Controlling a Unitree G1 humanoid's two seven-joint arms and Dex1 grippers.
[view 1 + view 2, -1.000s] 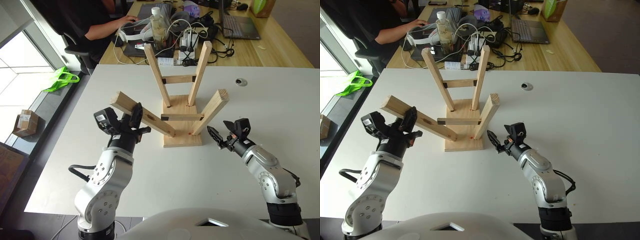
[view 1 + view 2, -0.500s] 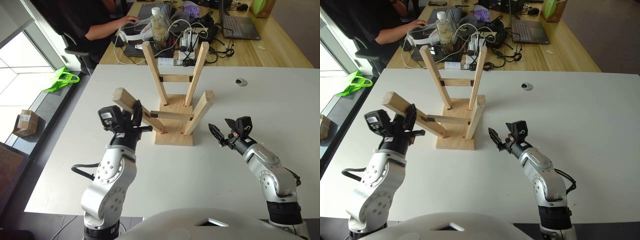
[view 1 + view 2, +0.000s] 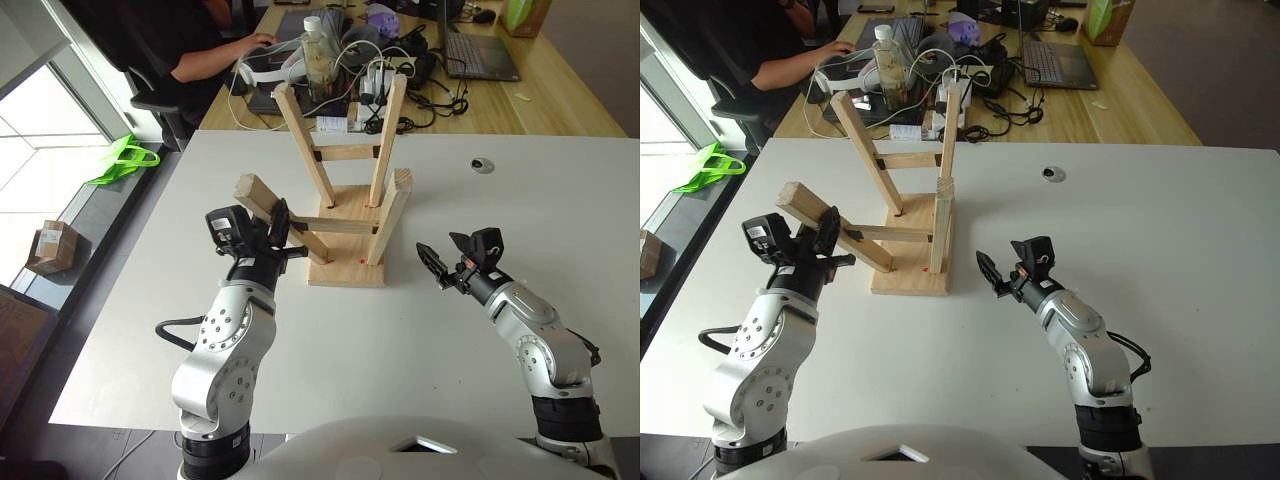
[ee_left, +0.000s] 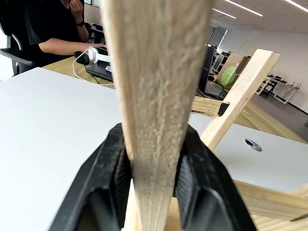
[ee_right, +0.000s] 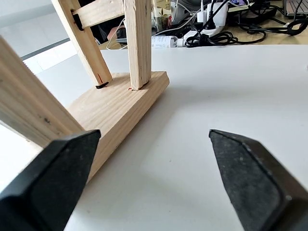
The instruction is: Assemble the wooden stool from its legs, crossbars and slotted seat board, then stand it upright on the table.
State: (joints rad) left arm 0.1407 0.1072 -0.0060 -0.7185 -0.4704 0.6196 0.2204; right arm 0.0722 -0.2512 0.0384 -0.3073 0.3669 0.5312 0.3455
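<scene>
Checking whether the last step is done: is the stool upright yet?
No, upside down: its seat board rests on the table, legs pointing up; the left gripper clamps one leg.

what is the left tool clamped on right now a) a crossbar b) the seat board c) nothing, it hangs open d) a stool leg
D: in the left wrist view the left tool has its two black fingers pressed against both sides of a stool leg, the near left one that slants up and out from the seat board.
</scene>
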